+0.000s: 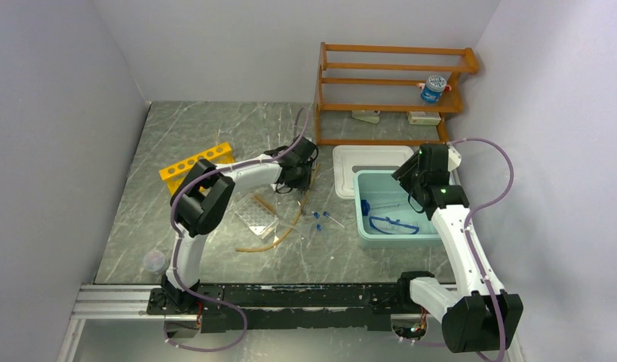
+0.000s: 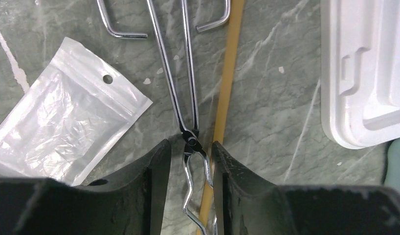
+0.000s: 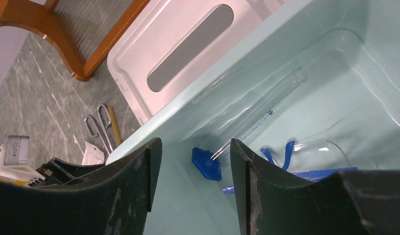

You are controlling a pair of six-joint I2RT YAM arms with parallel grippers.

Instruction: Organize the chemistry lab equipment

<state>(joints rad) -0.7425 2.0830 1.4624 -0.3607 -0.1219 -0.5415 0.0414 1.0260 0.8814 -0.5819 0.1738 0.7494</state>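
Tongs [image 2: 190,138] inside left gripper [image 2: 190,147], seemingly ungripped.

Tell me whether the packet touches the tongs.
Apart. The left wrist view shows bare table between the packet and the tongs.

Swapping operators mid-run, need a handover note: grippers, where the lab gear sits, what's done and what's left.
Left gripper: open, fingers astride the metal tongs near their pivot, not clamped.
Right gripper: open, empty, over the teal tub.
Done: blue-framed goggles and graduated cylinder lie in the tub.
Left, loose on the table: tongs, white packet, tan rubber tube, blue-capped tubes, yellow holed rack, clear tray.
Likely next: close on the tongs.
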